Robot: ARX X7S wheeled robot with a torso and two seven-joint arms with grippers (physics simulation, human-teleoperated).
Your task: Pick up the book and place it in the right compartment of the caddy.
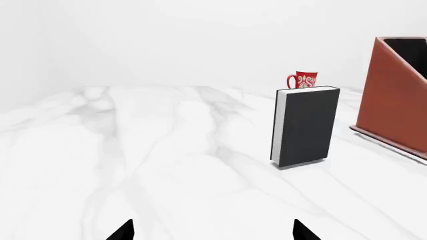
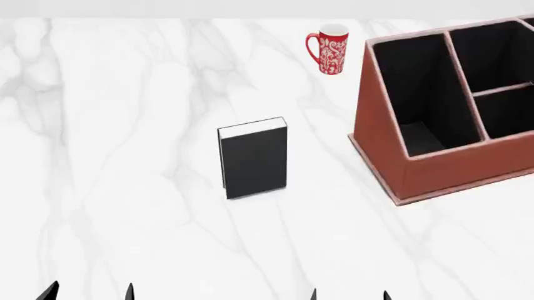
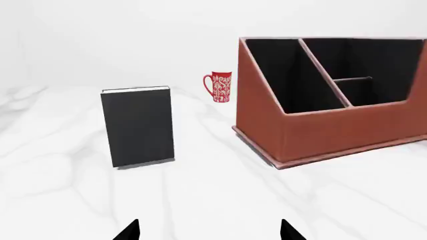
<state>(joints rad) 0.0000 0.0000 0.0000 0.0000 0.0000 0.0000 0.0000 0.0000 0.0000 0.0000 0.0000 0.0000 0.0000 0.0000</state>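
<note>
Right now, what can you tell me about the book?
The book is thick, with a plain black cover and white page edges on top and along one side. It stands upright on the white marble table, closed. Nothing else touches it. The caddy sits apart to its right, and the red mug stands farther back.

- The book (image 2: pixel 254 160) stands upright on the white marble table (image 2: pixel 125 156), apart from the caddy (image 2: pixel 442 169)
- A red mug (image 2: pixel 329 50) sits behind
- Both grippers' fingertips (image 2: pixel 129 291) show spread at the bottom edge
</note>
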